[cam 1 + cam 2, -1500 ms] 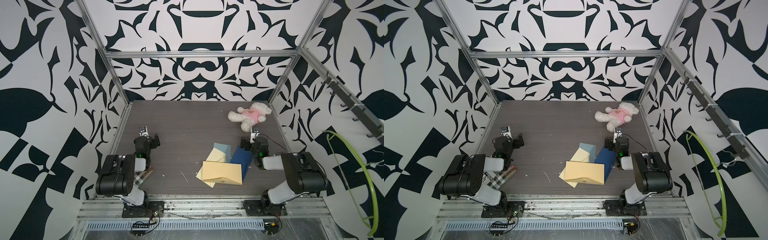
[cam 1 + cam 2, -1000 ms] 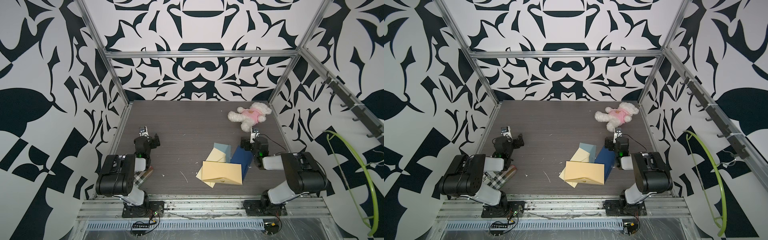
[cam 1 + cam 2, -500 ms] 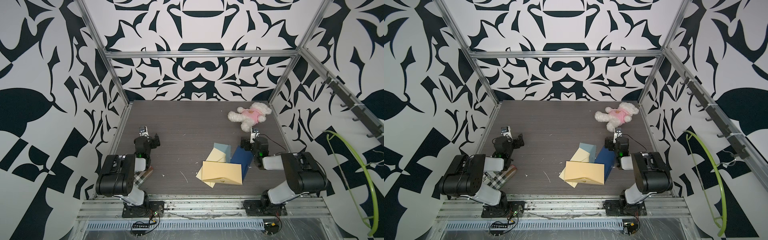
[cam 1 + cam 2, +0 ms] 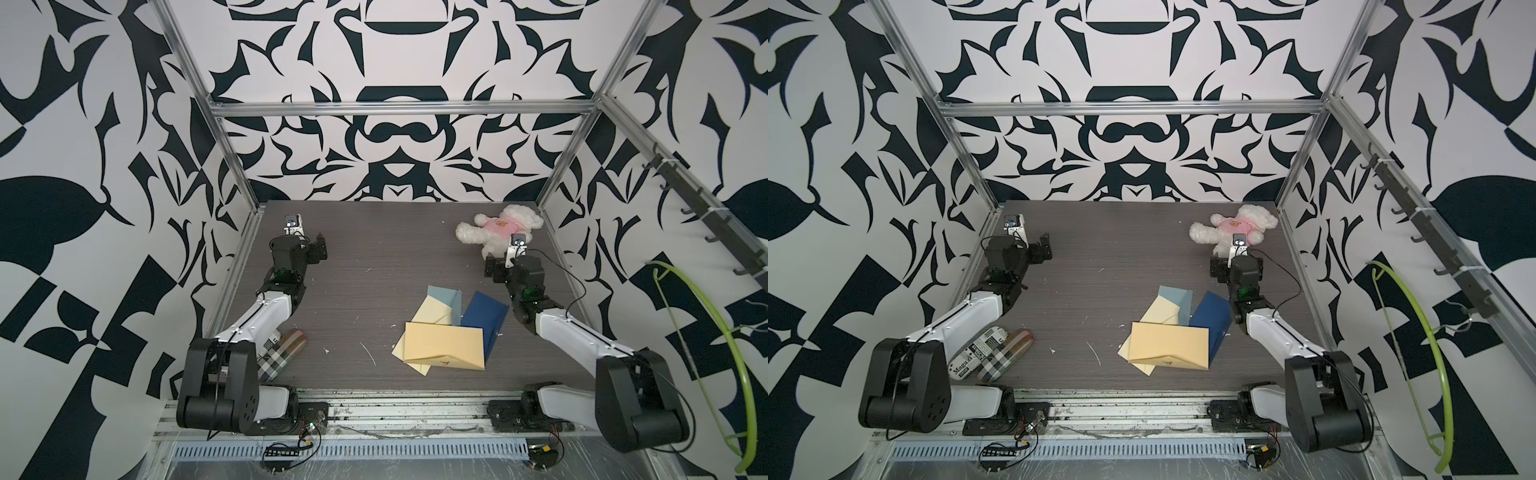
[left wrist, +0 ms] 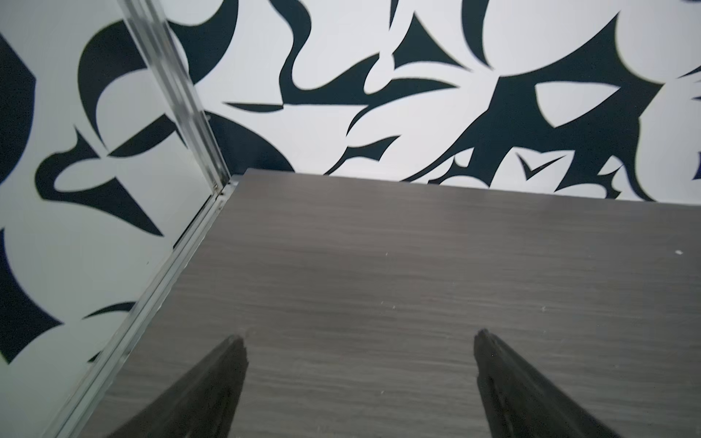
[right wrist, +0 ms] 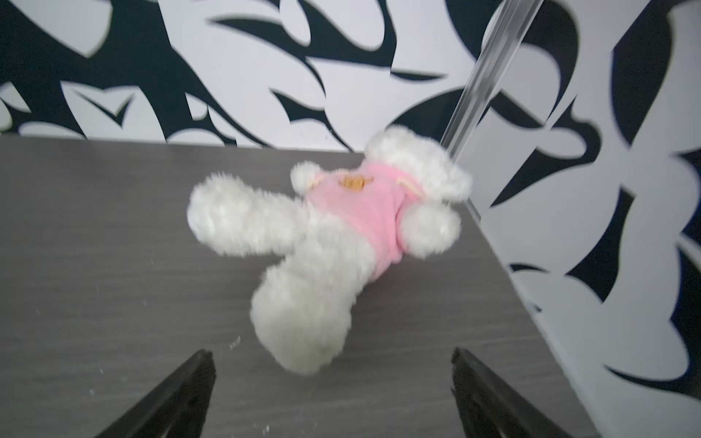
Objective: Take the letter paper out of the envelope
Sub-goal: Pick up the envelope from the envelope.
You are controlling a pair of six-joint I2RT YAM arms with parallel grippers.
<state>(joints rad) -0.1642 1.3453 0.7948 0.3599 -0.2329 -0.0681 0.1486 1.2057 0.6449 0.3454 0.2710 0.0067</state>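
We logged both pincers spread wide and empty: left gripper (image 5: 360,343) over the bare table (image 5: 379,265), right gripper (image 6: 332,358) facing a plush bear (image 6: 322,242). The yellow envelope (image 4: 444,347) lay flat on top of a pale yellow sheet (image 4: 430,311) and a dark blue envelope (image 4: 484,318), near the right arm. We couldn't tell which piece was the letter paper.

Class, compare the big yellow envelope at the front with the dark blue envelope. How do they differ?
Colour: the yellow envelope is pastel yellow; the dark blue envelope is navy. Layering: the yellow envelope partly covers the dark blue envelope. Pose: the yellow envelope lies crosswise; the dark blue envelope is turned diagonally. Both rest on the table.
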